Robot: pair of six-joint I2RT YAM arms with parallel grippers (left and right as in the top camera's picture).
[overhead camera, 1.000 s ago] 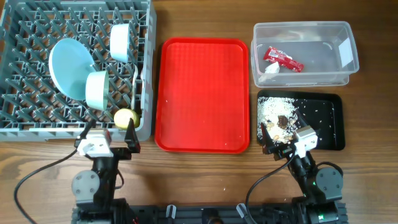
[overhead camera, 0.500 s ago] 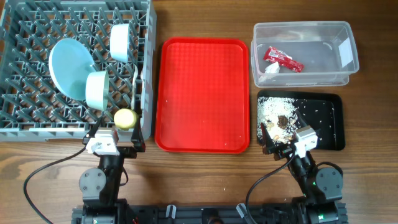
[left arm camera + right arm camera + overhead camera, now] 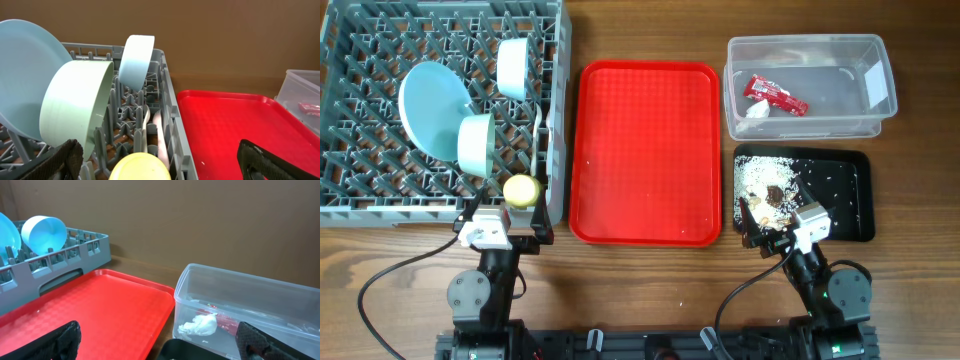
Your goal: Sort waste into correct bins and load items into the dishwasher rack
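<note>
The grey dishwasher rack [image 3: 360, 190] at the left holds the pale blue plate [image 3: 428, 108], a blue-green bowl [image 3: 475, 143], a pale blue bowl [image 3: 513, 68], the yellow cup [image 3: 521, 189] and white cutlery [image 3: 539, 125]. The rack also shows in the left wrist view [image 3: 170, 115], with the cup [image 3: 140, 167] just beyond my open, empty left gripper [image 3: 503, 215]. The clear tub [image 3: 880, 115] holds the red wrapper [image 3: 775, 94] and white scrap [image 3: 757, 110]. The black tray [image 3: 855, 195] holds rice grains and brown bits [image 3: 765, 185]. My right gripper [image 3: 773, 215] is open and empty at the black tray's front left.
A red serving tray [image 3: 645, 150] lies in the middle between the rack and the bins; it also shows in the right wrist view [image 3: 95, 315]. Both arm bases stand at the table's front edge, with cables trailing left of each.
My left gripper has shifted a little right and closer to the rack's front edge near the yellow cup, then held still. The right arm has not moved.
</note>
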